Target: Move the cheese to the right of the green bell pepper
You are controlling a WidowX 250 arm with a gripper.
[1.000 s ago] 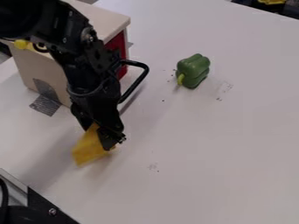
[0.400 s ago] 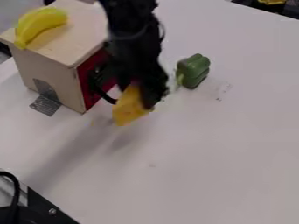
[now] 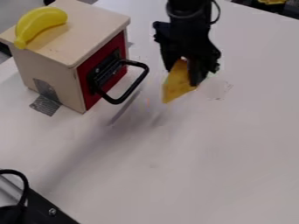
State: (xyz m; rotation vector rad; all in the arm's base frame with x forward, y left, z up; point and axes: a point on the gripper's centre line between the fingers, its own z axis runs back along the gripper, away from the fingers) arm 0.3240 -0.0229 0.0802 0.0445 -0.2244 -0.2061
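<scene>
The black gripper [image 3: 186,70] hangs at the upper middle of the camera view, right of the wooden box, and is shut on the yellow cheese [image 3: 178,83]. The wedge of cheese tilts, its narrow end pointing down, and it appears raised over the table, with a shadow lower left. The green bell pepper is hidden behind the gripper and the cheese.
A wooden box [image 3: 50,78] with a red front stands at the upper left, its black handle [image 3: 131,87] jutting toward the gripper. A yellow banana [image 3: 39,24] lies on top. Black hardware [image 3: 43,210] occupies the lower left corner of the table [image 3: 216,157].
The gripper has carried the cheese up and to the right, from the lower left past the box. It now covers the spot where the green pepper showed; the box and banana are uncovered.
</scene>
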